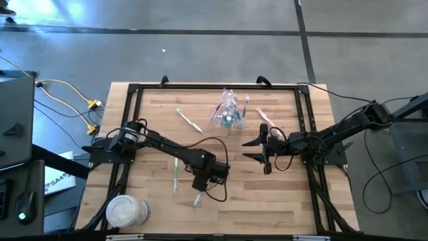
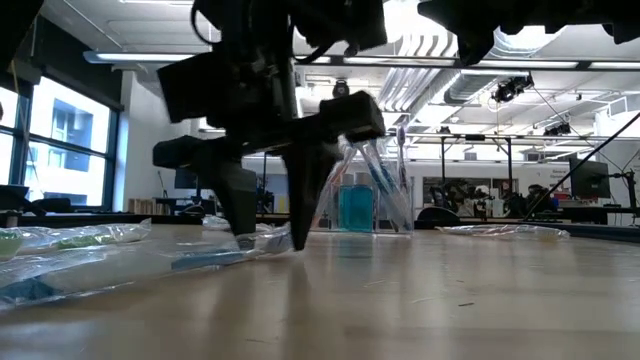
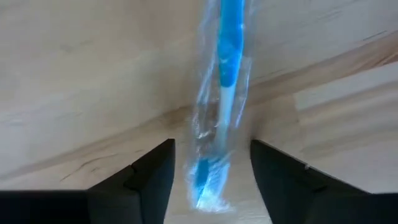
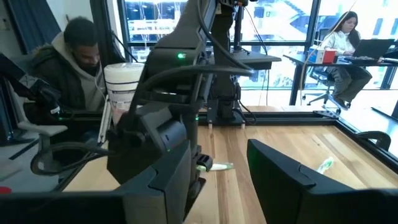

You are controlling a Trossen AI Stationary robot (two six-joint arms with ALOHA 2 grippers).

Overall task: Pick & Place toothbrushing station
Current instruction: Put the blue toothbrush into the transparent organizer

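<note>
Pale wood planks fill the table (image 1: 267, 201) where two dark arms sort wrapped toothbrushes into a cup. Nearest the front edge, a white lidded tub sits at the left corner, untouched. Just beyond it, the left gripper (image 3: 211, 180) points down at a blue toothbrush (image 3: 227, 56) in clear wrapping, its fingers spread to either side of the head end and not yet closed on it; the low view shows the fingertips at the table surface. A green toothbrush (image 1: 175, 173) lies just beside that arm. Farther in, the right gripper (image 1: 253, 149) hangs at mid-table with fingers partly open and nothing between them. A pink toothbrush (image 1: 266, 118) lies close behind it, and a white toothbrush (image 1: 188, 120) lies well to the left. At the far side stands the clear cup (image 1: 229, 110), already holding several brushes upright. By the look of it the job is partly done: some brushes are in the cup, at least four remain loose on the table.
</note>
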